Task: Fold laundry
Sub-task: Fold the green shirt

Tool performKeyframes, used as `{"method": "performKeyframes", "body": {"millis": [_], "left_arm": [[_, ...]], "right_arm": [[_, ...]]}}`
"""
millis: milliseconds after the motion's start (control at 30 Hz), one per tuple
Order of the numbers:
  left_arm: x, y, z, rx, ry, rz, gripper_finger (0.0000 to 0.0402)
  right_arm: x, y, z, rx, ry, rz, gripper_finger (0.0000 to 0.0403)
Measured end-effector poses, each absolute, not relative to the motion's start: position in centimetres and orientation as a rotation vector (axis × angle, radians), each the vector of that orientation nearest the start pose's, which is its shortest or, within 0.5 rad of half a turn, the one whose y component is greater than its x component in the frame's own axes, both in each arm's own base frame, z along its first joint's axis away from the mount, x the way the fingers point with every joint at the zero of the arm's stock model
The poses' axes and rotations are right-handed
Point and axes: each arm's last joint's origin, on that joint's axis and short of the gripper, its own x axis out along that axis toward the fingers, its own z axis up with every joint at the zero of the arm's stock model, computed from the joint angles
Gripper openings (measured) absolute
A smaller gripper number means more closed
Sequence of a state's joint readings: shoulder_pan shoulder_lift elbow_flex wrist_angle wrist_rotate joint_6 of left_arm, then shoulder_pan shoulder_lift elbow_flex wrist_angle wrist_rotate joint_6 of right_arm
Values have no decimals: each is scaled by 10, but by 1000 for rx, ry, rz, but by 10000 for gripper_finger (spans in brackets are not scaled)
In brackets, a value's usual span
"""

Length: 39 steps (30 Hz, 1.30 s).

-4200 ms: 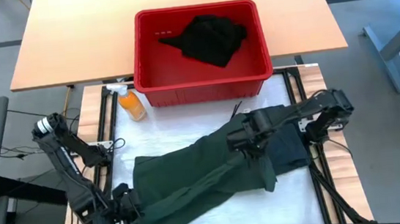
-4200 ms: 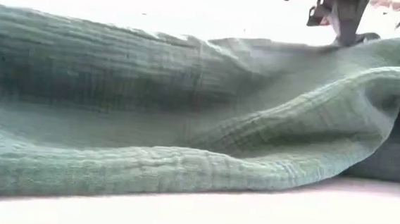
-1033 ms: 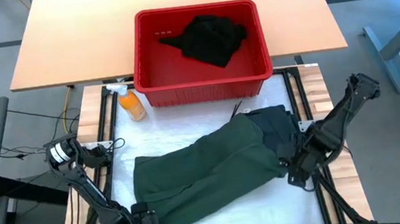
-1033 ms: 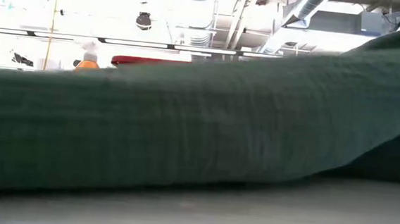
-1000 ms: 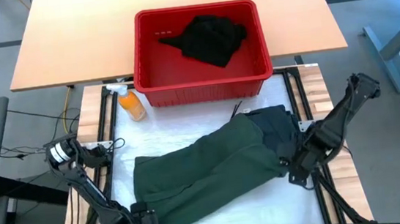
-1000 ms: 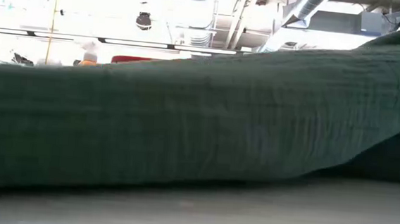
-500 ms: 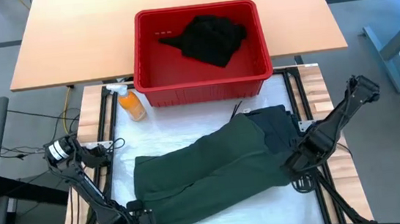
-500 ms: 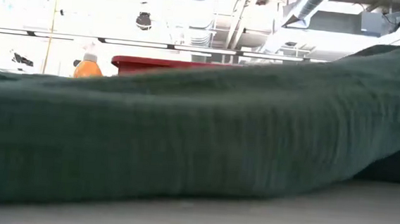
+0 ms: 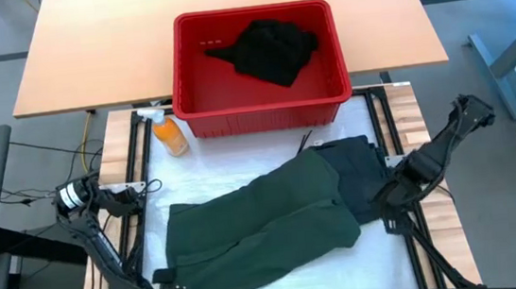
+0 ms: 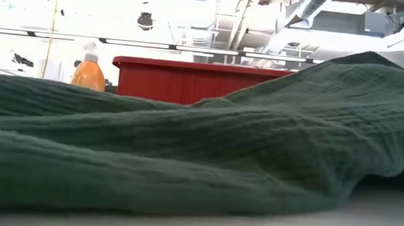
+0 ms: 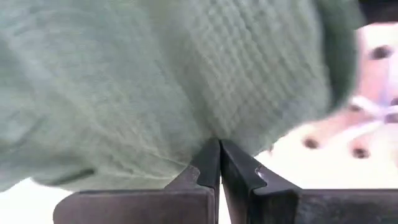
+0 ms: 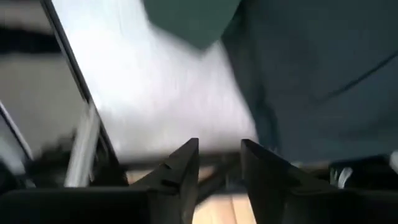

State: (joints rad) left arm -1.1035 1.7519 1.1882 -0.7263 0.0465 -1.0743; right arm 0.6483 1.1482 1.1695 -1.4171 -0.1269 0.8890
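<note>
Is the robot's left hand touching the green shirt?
Touching. The left wrist view shows the left hand pinched shut on the green shirt.

- Both arms are dark, jointed links.
- The left arm (image 9: pixel 91 232) carries a white-and-silver cylindrical joint near its base.
- The left gripper (image 11: pixel 219 163) and right gripper (image 12: pixel 217 163) have black, wedge-tipped fingers.

- Green garment (image 9: pixel 261 225) spread across white table cover (image 9: pixel 232 171), running between both grippers.
- Left gripper (image 9: pixel 163 288) at garment's near-left corner, touching cloth.
- Right gripper (image 9: pixel 385 210) just beside darker cloth (image 9: pixel 361 177) at garment's right end.
- Red basket (image 9: pixel 199 103) well beyond both grippers, black garment (image 9: pixel 273 50) inside.
- Orange bottle (image 9: pixel 170 134) beside basket.
</note>
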Motion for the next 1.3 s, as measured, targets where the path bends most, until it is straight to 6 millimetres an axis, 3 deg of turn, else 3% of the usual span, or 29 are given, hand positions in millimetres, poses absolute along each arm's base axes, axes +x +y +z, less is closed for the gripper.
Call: {"method": "performKeyframes", "body": {"millis": [167,333,533,700,867,967,1133,1300], "left_arm": [[146,-286,215,-49,1365,-59,0],[154,-267,236,-44,1192,61,0],[162,-253,245,-21,1159,89,21],[182,-221,251,-28,976,396,57],[214,-193,247,13,915,411,64],[225,-167,239,-1,853,446,55],[211,-112,229,-90,779,501,33],[182,-78,233,-255,638,508,10]], "right_arm": [[148,83,335,388,1238,-136,169],[172,68,345,431,1013,-154,173],[197,61,342,358,940,-167,171],[218,51,333,310,908,-257,170],[238,46,324,273,904,-264,170],[248,44,320,266,895,-267,170],[253,42,315,264,918,-285,170],[254,41,315,263,900,-307,170]]}}
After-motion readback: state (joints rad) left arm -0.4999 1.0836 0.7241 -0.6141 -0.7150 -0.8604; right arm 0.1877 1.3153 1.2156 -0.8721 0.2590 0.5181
